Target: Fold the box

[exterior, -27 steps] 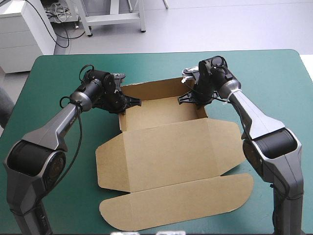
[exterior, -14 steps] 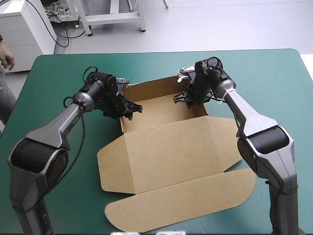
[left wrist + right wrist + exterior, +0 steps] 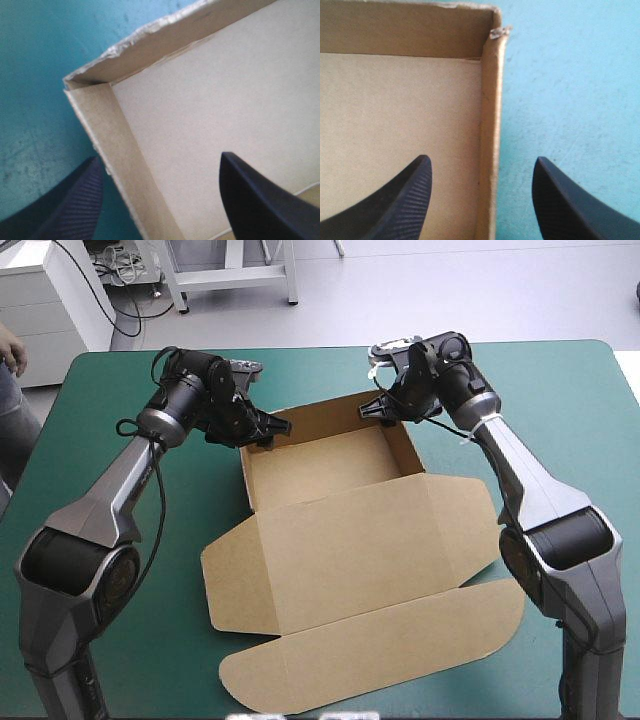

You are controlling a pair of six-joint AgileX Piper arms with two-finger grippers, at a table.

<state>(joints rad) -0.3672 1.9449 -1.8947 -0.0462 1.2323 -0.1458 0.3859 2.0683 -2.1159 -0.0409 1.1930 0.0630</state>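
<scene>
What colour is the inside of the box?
Plain brown, no print; the box shows best in the high view.

Table: one tabletop [image 3: 300, 358] fills most of the high view, wider than it is deep.
Cover: a teal-green cover [image 3: 560, 410] lies flat and smooth over the whole tabletop, right out to its edges.
Far edge: runs straight across, close to the top of the high view.
Corners: the far-left and far-right corners are both rounded.
Left edge: slants outward as it comes toward the near side.
Surface, left wrist view: the cover [image 3: 40, 75] carries faint pale scuffs and small specks.
Surface, right wrist view: the cover [image 3: 570, 75] looks plain, with only light mottling.
</scene>
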